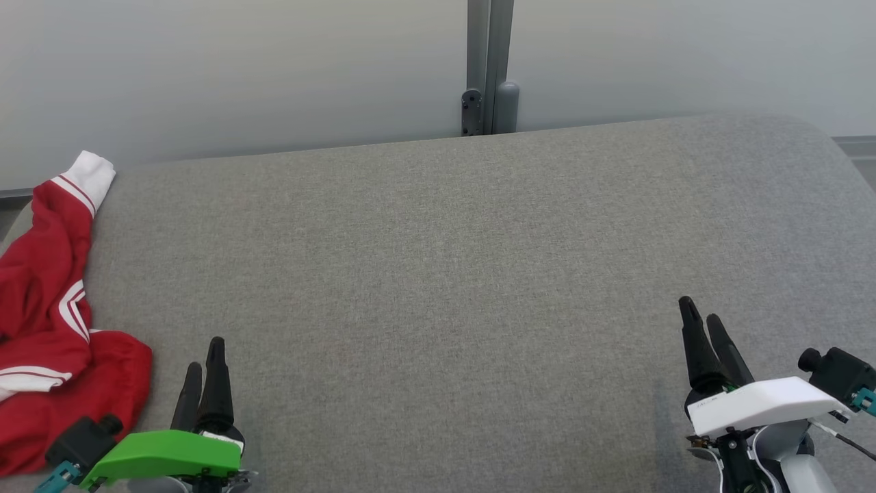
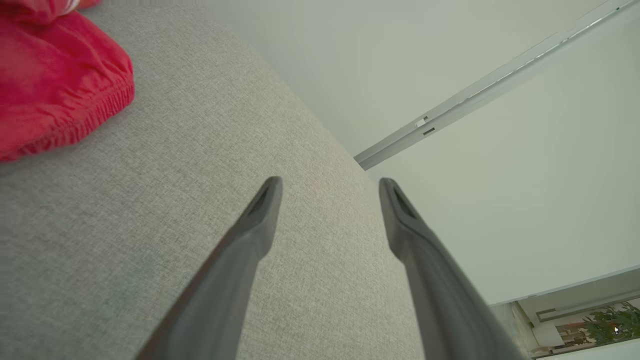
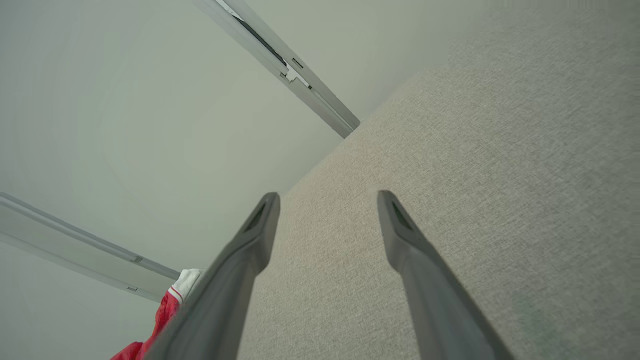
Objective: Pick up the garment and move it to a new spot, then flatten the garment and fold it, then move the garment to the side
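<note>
Both pincers are wide open and empty, so we're right at the start: nothing picked up yet. Our left pincer (image 1: 205, 354) hovers over the front edge of the table (image 1: 438, 274) near its front-left corner, and the right pincer (image 1: 699, 309) does the same near the front-right corner, fingers pointing toward the far edge.

The garment (image 1: 48, 329) is bunched up along the table's left edge, just beside our left pincer but not touching it. It runs from the front-left corner toward the far-left corner, and some of it looks to spill over the edge.

Step in hand, as we read it, is the first pick-up. The next move calls for swinging the left pincer sideways onto the nearest red fold and pinching a thick bit. The right one is well apart from it and has a long reach across.

Material-wise it's a soft, matte red fabric, crumpled into loose folds, with white stripes and a white ribbed cuff at the far end. The left wrist view shows a gathered, elastic-looking hem. The table has a grey woven cover with a fine grain and rounded corners, so we'd expect cloth to drag on it a little.
</note>
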